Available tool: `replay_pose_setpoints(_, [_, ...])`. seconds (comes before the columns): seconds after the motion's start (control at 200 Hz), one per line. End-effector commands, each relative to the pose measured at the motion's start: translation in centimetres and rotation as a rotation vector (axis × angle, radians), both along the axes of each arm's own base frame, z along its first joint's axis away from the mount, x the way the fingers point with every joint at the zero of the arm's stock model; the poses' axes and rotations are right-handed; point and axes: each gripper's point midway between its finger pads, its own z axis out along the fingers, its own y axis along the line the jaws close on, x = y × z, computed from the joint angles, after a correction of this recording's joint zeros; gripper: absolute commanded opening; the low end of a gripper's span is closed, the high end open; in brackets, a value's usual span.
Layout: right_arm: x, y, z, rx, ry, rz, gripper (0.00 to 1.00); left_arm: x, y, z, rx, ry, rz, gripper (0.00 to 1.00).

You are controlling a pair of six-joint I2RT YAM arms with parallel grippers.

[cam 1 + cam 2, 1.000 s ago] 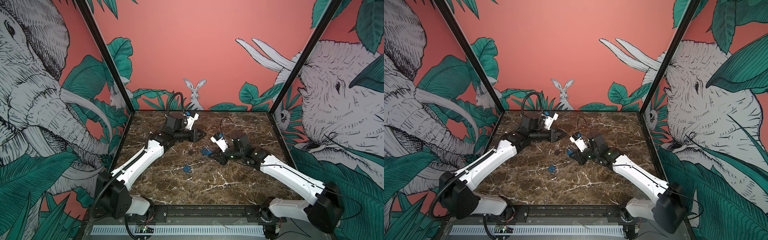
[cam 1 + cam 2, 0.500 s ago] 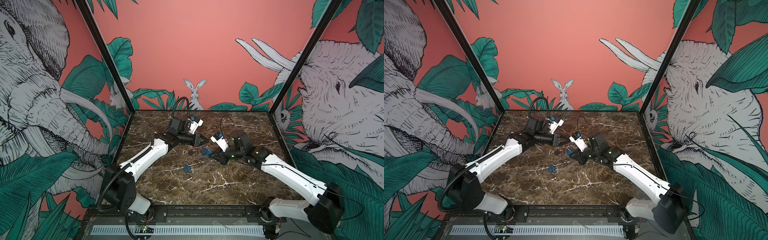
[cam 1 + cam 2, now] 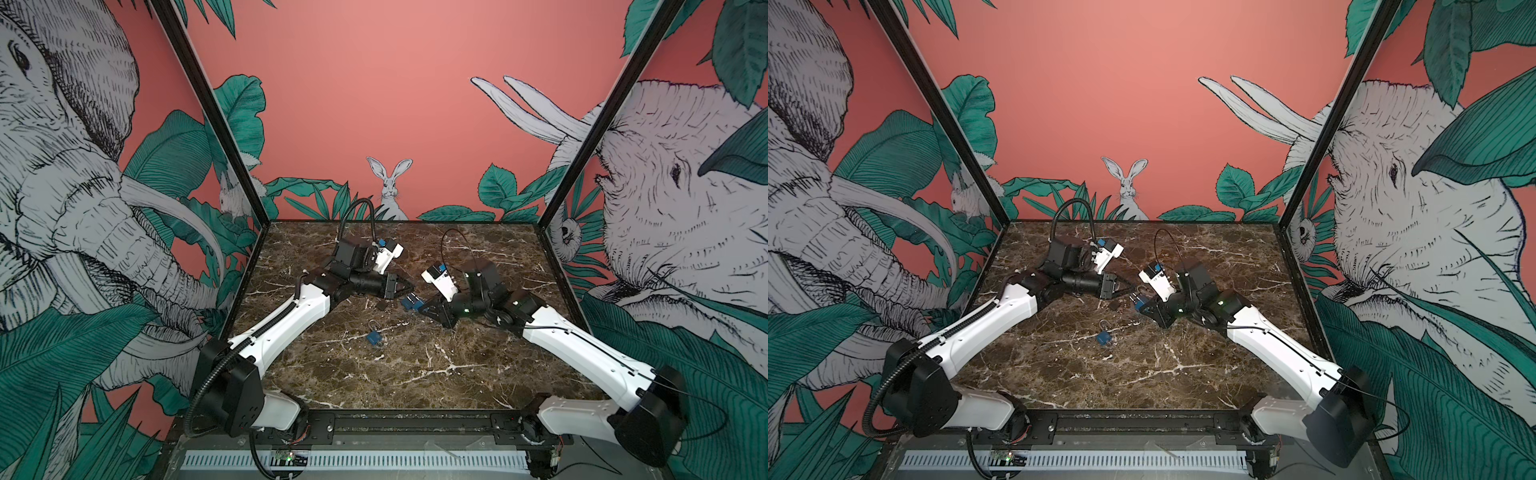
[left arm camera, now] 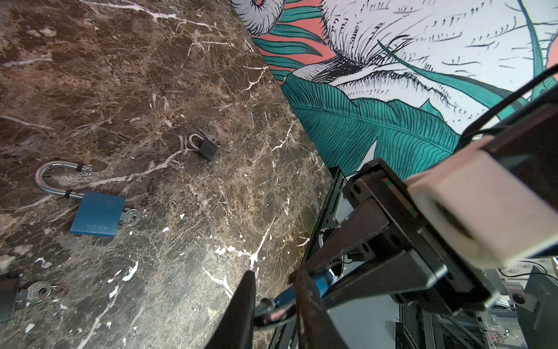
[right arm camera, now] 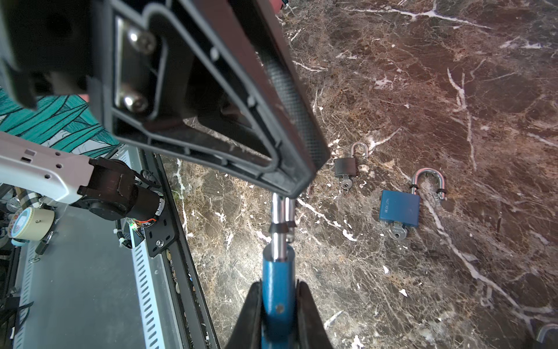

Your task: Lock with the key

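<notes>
My right gripper [image 5: 277, 285] is shut on the body of a blue padlock [image 5: 276, 281], held above the marble table [image 3: 415, 374] with its silver shackle [image 5: 279, 211] pointing at the left arm. In the left wrist view my left gripper [image 4: 273, 275] has both fingers closed against that shackle [image 4: 273, 315], with the blue body [image 4: 320, 279] behind one finger. Both top views show the two grippers meeting at this padlock [image 3: 411, 301] [image 3: 1138, 301]. Its keyhole end is hidden between my right fingers, so no key shows there.
A second blue padlock [image 3: 375, 337] [image 4: 96, 216] lies on the table, shackle open, a key [image 4: 129, 217] in it. A small black padlock [image 3: 381, 305] [image 5: 345, 166] with its own key lies near it. Another keyed black lock [image 4: 6, 299] lies at the left wrist view's edge.
My left gripper has come down and forward to the padlock held by the right gripper, and its jaws have narrowed onto the shackle. The right arm has stayed put.
</notes>
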Motion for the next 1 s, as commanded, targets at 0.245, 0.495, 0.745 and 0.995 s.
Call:
replay_pose_setpoints(0.245, [0.0, 0.5, 2.6, 0.103, 0.016, 0.057, 0.0, -1.3, 0.5, 1.8, -0.098, -0.007, -0.044, 0.31])
replay_pose_setpoints(0.495, [-0.4, 0.9, 3.1, 0.136, 0.045, 0.088, 0.0, -1.0, 1.0, 1.8, -0.129, 0.015, -0.042, 0.29])
replay_pose_setpoints(0.745, [-0.7, 1.3, 3.6, 0.189, 0.079, 0.119, 0.0, -1.1, 1.6, 2.2, -0.168, 0.021, -0.043, 0.26])
replay_pose_setpoints(0.995, [-0.7, 1.5, 4.1, 0.232, 0.117, 0.146, 0.0, -1.8, 2.2, 2.5, -0.211, 0.039, -0.062, 0.31])
